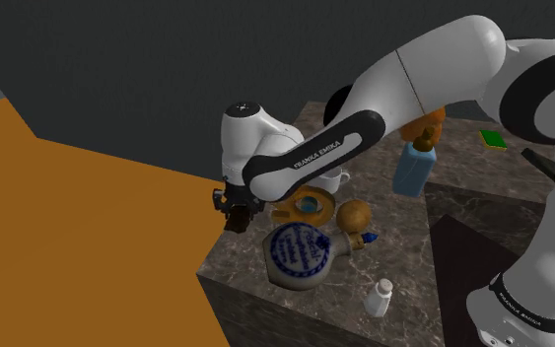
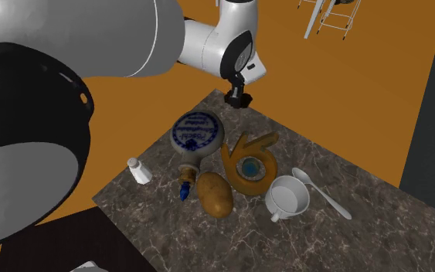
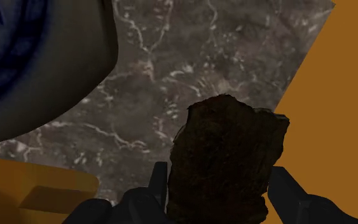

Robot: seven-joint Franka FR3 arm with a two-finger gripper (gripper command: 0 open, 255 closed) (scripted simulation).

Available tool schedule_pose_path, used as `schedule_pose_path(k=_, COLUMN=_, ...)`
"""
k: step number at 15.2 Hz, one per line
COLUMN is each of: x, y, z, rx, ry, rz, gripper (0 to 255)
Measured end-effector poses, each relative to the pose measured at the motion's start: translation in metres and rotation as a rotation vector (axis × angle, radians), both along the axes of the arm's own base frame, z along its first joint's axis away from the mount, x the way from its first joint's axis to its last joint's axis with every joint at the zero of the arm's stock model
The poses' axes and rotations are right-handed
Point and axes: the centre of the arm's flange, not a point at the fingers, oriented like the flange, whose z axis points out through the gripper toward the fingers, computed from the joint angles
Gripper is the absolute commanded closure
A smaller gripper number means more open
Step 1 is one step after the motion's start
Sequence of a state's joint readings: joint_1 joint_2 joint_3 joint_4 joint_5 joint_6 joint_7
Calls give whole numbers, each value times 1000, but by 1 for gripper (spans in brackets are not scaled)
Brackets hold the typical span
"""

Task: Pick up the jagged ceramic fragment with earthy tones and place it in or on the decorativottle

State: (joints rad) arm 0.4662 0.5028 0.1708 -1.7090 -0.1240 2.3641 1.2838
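My gripper is shut on a jagged dark brown fragment, clasped between the two black fingers. It hangs just above the marble table's edge, close beside the decorative bottle. The bottle is a round grey flask with a blue pattern. It lies flat on the table with its brown neck pointing away from the gripper.
An orange 6-shaped dish, a potato, a white cup and a spoon lie beyond the flask. A white shaker and a blue bottle also stand on the table. Orange floor lies below the edge.
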Motion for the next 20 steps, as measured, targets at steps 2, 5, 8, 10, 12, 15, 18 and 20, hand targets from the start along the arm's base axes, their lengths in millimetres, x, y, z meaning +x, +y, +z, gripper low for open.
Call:
schedule_pose_path(k=2, x=1, y=0, z=10, rx=0, ry=0, rz=0, gripper=255)
schedule_pose_path(k=5, x=0, y=0, z=27, rx=0, ry=0, rz=0, gripper=255)
schedule_pose_path(k=8, x=1, y=0, z=42, rx=0, ry=0, rz=0, gripper=255)
schedule_pose_path(k=10, x=1, y=0, z=53, rx=0, ry=0, rz=0, gripper=255)
schedule_pose_path(k=12, x=0, y=-1, z=63, rx=0, ry=0, rz=0, gripper=255)
schedule_pose_path(k=15, x=1, y=0, z=80, rx=0, ry=0, rz=0, gripper=255)
schedule_pose_path(k=18, x=-15, y=-8, z=86, rx=0, ry=0, rz=0, gripper=255)
schedule_pose_path(k=20, x=-34, y=-20, z=90, rx=0, ry=0, rz=0, gripper=255)
